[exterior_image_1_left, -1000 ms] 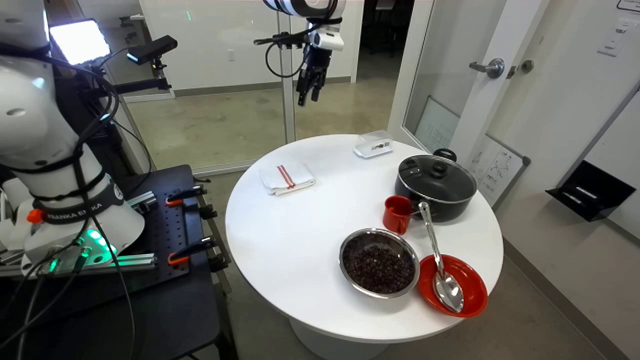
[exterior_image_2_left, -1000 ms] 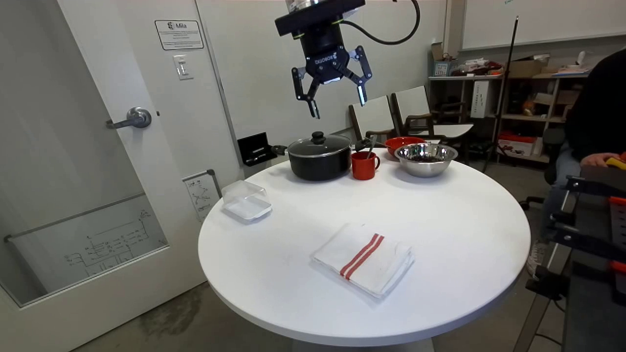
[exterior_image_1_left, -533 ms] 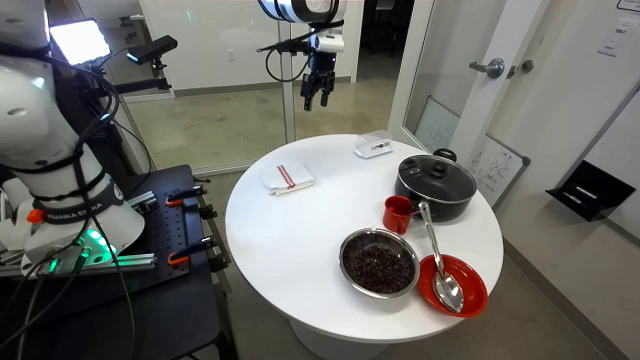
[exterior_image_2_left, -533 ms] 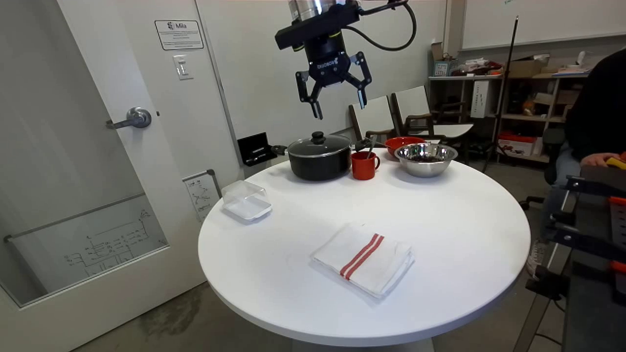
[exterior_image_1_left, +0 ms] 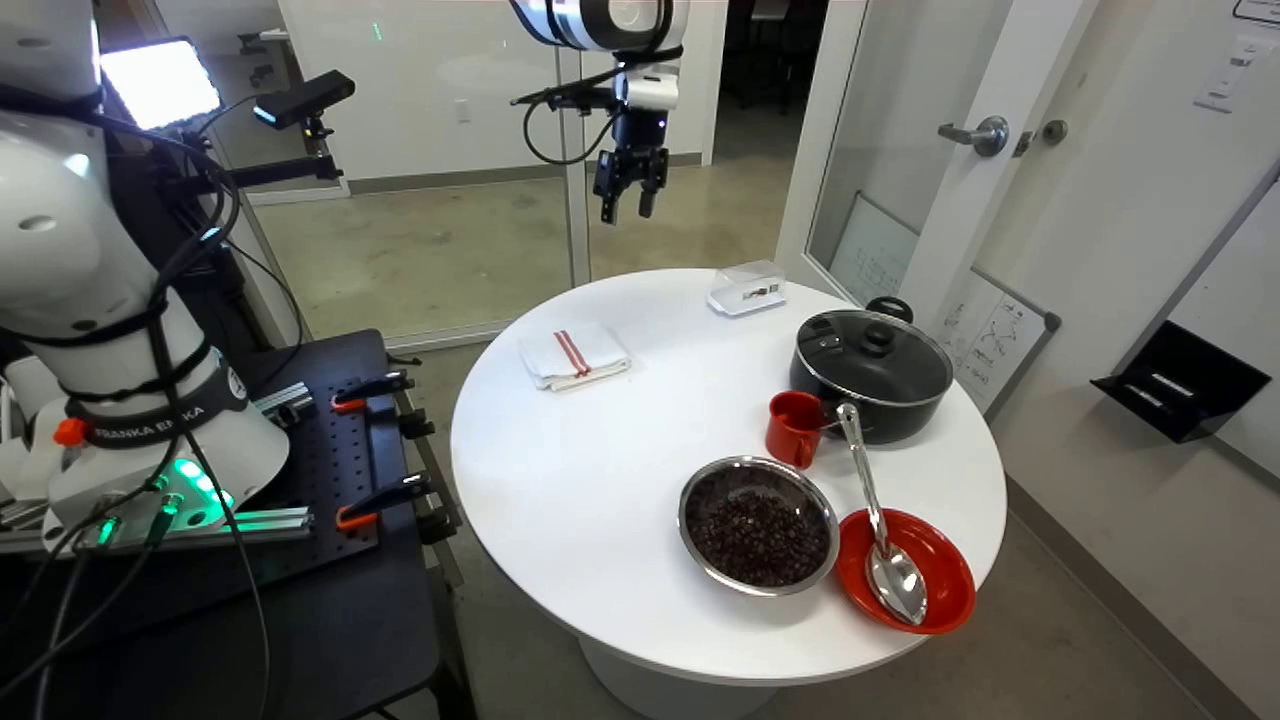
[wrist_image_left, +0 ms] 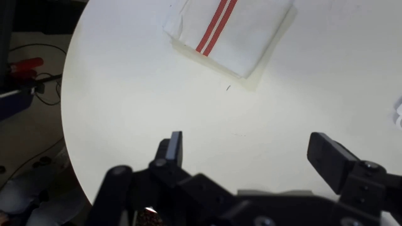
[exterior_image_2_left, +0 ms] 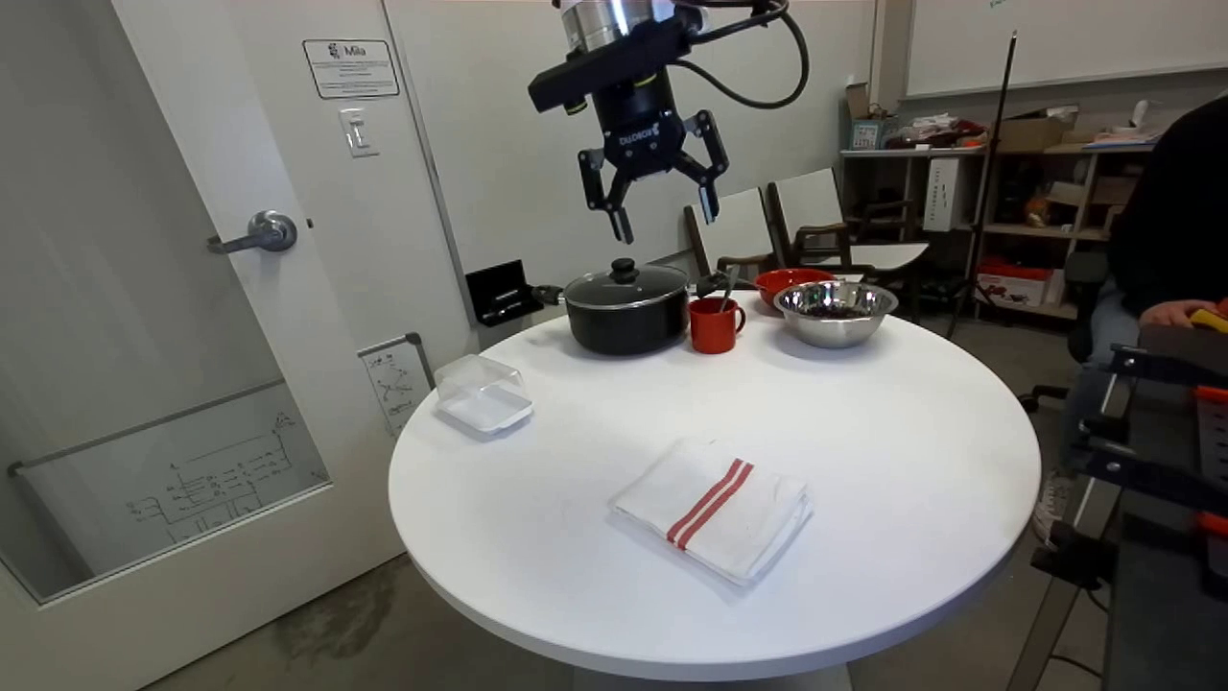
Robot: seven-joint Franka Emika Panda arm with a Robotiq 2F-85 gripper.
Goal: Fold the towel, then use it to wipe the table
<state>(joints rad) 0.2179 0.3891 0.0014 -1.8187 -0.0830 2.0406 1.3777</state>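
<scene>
One red-striped white towel lies folded flat on the round white table. Above the table hangs the gripper, its fingers spread wide and holding nothing; in the wrist view the towel shows beyond them, at the top. A lidded black pot stands just beside a red mug, and a metal bowl of dark pieces sits just beside a red bowl with a shiny spoon in it. Near the table's edge sits a clear-covered white dish.
</scene>
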